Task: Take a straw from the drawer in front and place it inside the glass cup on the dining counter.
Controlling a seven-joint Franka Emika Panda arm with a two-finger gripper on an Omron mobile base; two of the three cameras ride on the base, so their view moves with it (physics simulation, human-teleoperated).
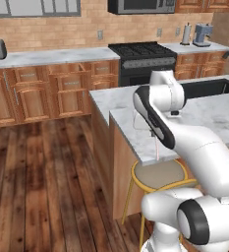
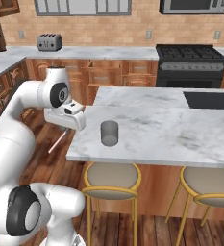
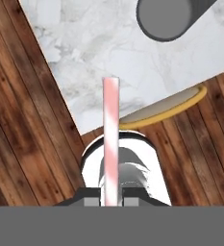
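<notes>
Jaws: clenched on the straw (image 3: 110, 139), pinching one end; the rest of the tube sticks straight out past the fingertips (image 3: 92, 199).
Gripper: in the right base view the gripper (image 2: 69, 126) hangs off the corner of the dining counter (image 2: 180, 129), with the straw slanting down and away from it over the floor.
Straw position: held in the air, its free tip just over the marble edge in the hand view, not yet above the glass cup (image 2: 109, 133).
Handling, as a judgement: very light and thin, likely a little bendy and smooth, so it could pivot or slip between the pads; a grip near one end leaves a long free length to feed into the cup.
Glass cup: upright on the marble near the counter's corner, mouth open, well apart from the straw tip; likely light enough to tip if knocked.
Nearby: a round stool (image 2: 112, 180) with a yellow frame sits under the overhang, below the gripper's path.
In the way: nothing stands between straw and cup; the counter edge and the cup rim are what the tip could catch on.
Farther off: a toaster (image 2: 49, 42) on the brick-backed worktop and a black stove (image 2: 191, 65), both well apart.
</notes>
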